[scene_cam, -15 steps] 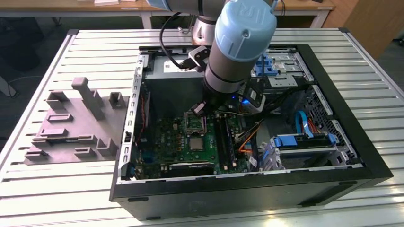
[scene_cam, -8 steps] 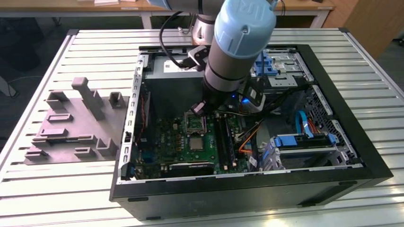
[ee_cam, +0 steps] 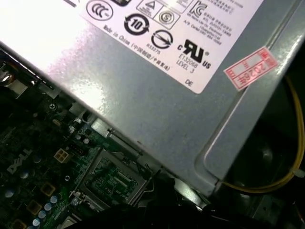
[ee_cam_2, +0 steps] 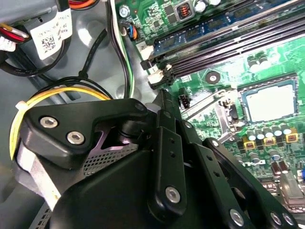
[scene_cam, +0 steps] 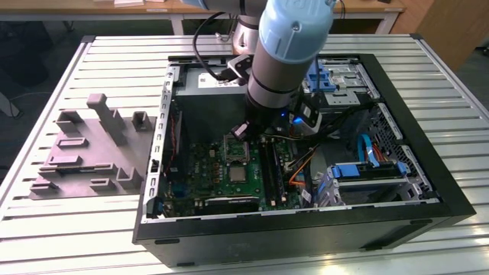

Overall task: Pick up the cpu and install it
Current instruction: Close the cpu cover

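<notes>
Silvery-grey and square, the cpu (scene_cam: 238, 175) (ee_cam_2: 267, 102) lies flat on the green circuit board (scene_cam: 200, 172) inside the open computer case (scene_cam: 428, 132). It appears to sit within the socket (ee_cam_2: 241, 101), though the frame's edges are hard to make out. In the exterior view the arm (scene_cam: 287, 51) covers most of the hand (scene_cam: 243, 132), and only a dark tip of it shows above the board. In the second wrist view its black linkages run out of the picture, so whether the hand is spread or pressed together cannot be told. The cpu lies apart from the hand, untouched, on the side nearer the case's front wall. A hinged metal frame (ee_cam: 112, 179) lies beside the power supply (ee_cam: 157, 95), partly cut off. A grey tray (scene_cam: 88, 152) rests on the bench (scene_cam: 46, 229).
</notes>
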{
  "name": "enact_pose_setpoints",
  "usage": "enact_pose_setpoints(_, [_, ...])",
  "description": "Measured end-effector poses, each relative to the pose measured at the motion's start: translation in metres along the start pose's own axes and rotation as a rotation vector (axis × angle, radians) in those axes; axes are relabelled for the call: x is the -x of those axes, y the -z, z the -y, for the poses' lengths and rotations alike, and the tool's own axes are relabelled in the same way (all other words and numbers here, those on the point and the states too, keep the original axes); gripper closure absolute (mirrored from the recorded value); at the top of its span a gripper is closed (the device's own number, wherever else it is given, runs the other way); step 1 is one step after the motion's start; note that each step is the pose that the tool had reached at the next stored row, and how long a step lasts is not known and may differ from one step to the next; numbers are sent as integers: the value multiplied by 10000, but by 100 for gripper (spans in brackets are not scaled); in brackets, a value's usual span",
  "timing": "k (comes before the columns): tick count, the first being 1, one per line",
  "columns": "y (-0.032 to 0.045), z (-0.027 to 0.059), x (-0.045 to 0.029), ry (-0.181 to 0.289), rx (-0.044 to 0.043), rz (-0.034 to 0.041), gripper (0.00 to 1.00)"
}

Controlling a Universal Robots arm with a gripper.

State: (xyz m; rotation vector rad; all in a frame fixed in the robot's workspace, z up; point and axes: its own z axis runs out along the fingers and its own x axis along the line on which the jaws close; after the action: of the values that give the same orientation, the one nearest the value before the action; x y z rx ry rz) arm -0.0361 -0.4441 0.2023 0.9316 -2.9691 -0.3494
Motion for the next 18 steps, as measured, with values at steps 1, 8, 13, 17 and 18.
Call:
enact_pose_setpoints(1, [7, -3, 1, -3, -29, -20, 89])
enact_pose_setpoints(8, [90, -31, 3, -7, -67, -46, 89])
enact_pose_setpoints(13, [148, -51, -2, -6, -84, -59, 89])
enact_pose_setpoints(17, [176, -62, -5, 5, -130, -93, 89])
enact_pose_setpoints(18, [182, -63, -6, 13, -143, -105, 89])
